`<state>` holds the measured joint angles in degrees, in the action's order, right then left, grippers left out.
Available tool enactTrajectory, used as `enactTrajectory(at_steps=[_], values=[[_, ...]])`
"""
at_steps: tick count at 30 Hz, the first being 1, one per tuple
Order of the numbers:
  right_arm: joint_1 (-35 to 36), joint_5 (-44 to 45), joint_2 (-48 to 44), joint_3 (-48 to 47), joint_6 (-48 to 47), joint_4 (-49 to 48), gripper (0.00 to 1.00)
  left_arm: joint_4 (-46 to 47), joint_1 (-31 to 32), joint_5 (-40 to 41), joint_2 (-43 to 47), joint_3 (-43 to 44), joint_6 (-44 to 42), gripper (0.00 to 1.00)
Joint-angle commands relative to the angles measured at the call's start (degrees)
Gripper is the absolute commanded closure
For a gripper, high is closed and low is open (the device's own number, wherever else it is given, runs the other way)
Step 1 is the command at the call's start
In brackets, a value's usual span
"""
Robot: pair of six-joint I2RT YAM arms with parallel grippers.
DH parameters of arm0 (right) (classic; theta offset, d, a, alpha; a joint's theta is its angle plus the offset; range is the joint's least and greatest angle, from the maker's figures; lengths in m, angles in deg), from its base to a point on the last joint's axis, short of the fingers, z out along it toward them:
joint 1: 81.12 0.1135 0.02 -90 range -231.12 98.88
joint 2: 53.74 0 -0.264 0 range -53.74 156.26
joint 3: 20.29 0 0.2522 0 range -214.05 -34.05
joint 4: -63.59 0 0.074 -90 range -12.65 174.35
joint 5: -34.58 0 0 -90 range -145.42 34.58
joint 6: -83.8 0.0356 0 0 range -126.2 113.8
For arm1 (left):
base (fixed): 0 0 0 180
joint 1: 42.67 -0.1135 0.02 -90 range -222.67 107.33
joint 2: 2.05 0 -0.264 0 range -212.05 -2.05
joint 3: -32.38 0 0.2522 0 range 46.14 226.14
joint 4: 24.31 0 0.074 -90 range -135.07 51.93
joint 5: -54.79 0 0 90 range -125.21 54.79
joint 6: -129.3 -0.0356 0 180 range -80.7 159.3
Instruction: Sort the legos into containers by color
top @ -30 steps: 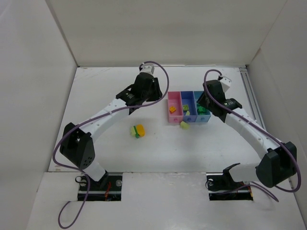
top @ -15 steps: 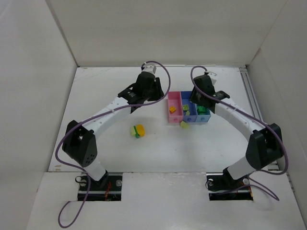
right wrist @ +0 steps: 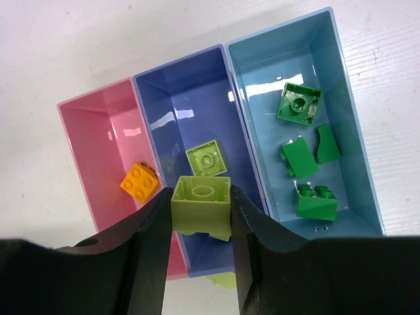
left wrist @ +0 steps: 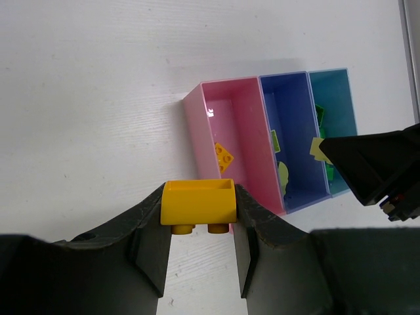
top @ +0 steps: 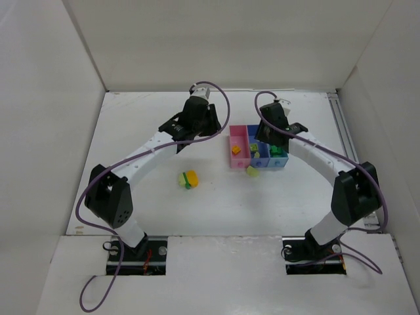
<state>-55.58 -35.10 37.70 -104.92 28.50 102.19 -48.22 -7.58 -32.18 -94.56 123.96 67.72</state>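
Observation:
The three joined containers are pink, blue-purple and light blue. My left gripper is shut on a yellow lego, held above the table just outside the pink bin. My right gripper is shut on a pale yellow-green lego, above the blue-purple bin. An orange lego lies in the pink bin. Two pale green legos lie in the blue-purple bin. Several dark green legos lie in the light blue bin.
A small stack of yellow, green and orange legos sits on the table between the arms. A pale green piece lies against the near side of the bins. White walls enclose the table on three sides.
My right arm has swung left, carrying its pale green brick from over the light blue bin to over the blue-purple one. The left arm has barely shifted.

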Motion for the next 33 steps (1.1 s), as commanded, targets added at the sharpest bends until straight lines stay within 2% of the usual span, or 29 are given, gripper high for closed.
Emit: enactTrajectory(at_steps=[1, 11, 14, 15, 16, 18, 21, 29, 33], values=[[0.21, 0.07, 0.58, -2.61, -0.16, -1.64, 0.80, 0.75, -0.55, -0.65, 0.14, 2.77, -1.09, 0.82], [-0.32, 0.07, 2.25, -3.66, 0.37, -1.11, 0.77, 0.22, -0.55, -0.65, 0.14, 2.77, -1.09, 0.82], [-0.32, -0.45, 2.96, -3.66, 0.37, -1.11, 0.64, 0.22, -0.55, -0.65, 0.14, 2.77, -1.09, 0.82], [-0.32, -0.45, 3.48, -4.18, 0.37, -0.59, 0.53, 0.22, -0.55, -0.65, 0.14, 2.77, -1.09, 0.82], [-0.32, -0.97, 3.48, -4.19, 0.37, -0.58, 0.48, 0.22, -0.55, -0.65, 0.14, 2.77, -1.09, 0.82], [-0.32, -0.98, 3.48, -4.19, 0.37, -0.58, 0.44, 0.22, -0.55, -0.65, 0.14, 3.30, -1.09, 0.82], [-0.32, -0.98, 2.96, -4.19, 0.37, -0.58, 0.32, 0.22, -0.55, -0.65, 0.14, 3.30, -1.09, 0.82], [-0.32, -0.98, -1.96, -3.04, -0.16, -0.58, 0.29, 0.22, -0.55, -1.71, 0.14, 3.30, -1.62, 0.82], [-0.84, 0.16, -5.21, -1.29, -0.16, 0.03, 0.18, 0.74, -0.55, -2.85, -0.39, 3.30, -1.62, 0.82]])
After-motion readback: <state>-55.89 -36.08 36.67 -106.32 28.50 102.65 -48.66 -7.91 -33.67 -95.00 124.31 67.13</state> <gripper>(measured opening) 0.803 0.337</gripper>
